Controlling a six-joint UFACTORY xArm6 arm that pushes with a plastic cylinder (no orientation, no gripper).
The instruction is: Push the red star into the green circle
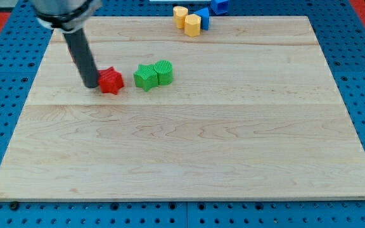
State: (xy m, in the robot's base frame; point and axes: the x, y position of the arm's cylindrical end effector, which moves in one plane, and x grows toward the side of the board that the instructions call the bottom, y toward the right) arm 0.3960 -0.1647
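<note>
The red star (111, 81) lies on the wooden board at the upper left. My tip (91, 85) touches its left side. A green star (146, 77) lies a short way to the right of the red star, with a small gap between them. The green circle (163, 71) touches the green star's right side. The dark rod (81, 54) rises from the tip toward the view's top left.
At the view's top edge lie two yellow blocks (180, 14) (192, 25), a blue block (202, 18) touching the second yellow one, and another blue block (218, 6) off the board. The wooden board (189, 145) sits on a blue pegboard table.
</note>
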